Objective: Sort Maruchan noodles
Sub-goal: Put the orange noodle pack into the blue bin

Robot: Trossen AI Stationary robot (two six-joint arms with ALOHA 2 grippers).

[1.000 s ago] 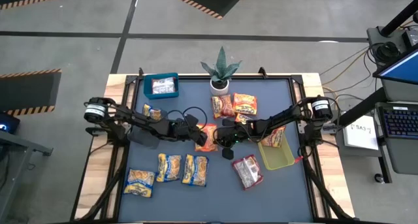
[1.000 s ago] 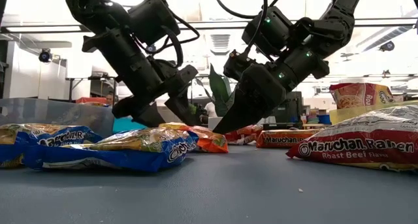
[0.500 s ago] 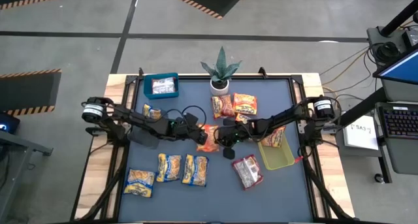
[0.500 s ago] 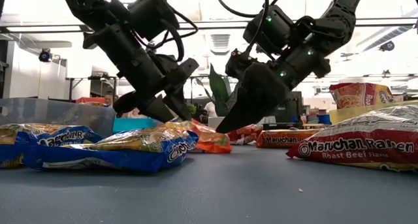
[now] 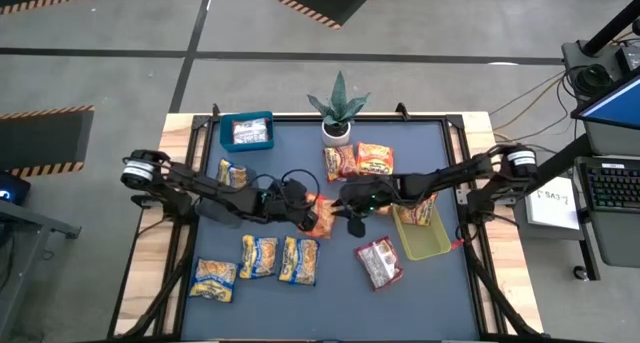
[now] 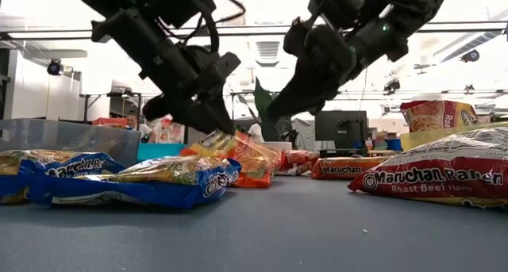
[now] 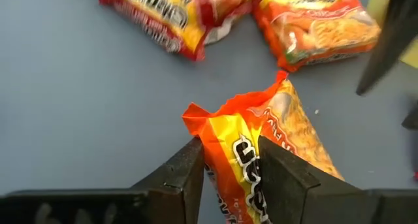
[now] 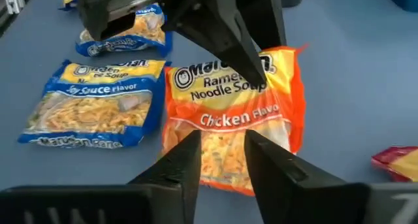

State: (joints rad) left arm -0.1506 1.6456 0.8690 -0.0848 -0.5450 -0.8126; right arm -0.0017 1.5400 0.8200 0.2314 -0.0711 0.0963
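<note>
Maruchan noodles lay scattered over the dark table (image 5: 300,143) when I checked the feeds. Going L to R in the high view: blue bin (image 5: 246,131) at the far corner w/ one pkt inside, well behind my left gripper (image 5: 312,215). Small yellow-blue pkt (image 5: 232,172) lay beside that arm's forearm. Three yellow-blue pkts (image 5: 258,260) sat in a row on the near side of the left gripper, apart from it.

Left gripper was at mid-table, fingers (image 7: 179,175) pinching one end of the orange chicken pkt (image 7: 251,165); wrist cam showed the wrapper squeezed between the two pads. In the low view that pkt (image 6: 242,157) was tilted, gripped end lifted, other end down by the table.

Right gripper (image 5: 352,205) hovered just beside the same pkt, on its opposite side from the left one. Its fingers (image 8: 179,165) stood slightly apart w/ nothing between them, poised over the orange pkt (image 8: 228,119), not touching it as far as I could tell.

Potted plant (image 5: 338,111) stood at the far edge, behind both grippers. Two orange pkts (image 5: 358,161) lay just behind the right gripper. Red-white pkt (image 5: 378,262) lay on its near side. Yellow-green bin (image 5: 424,235) sat under the right forearm, one orange pkt (image 5: 420,210) propped in it.
</note>
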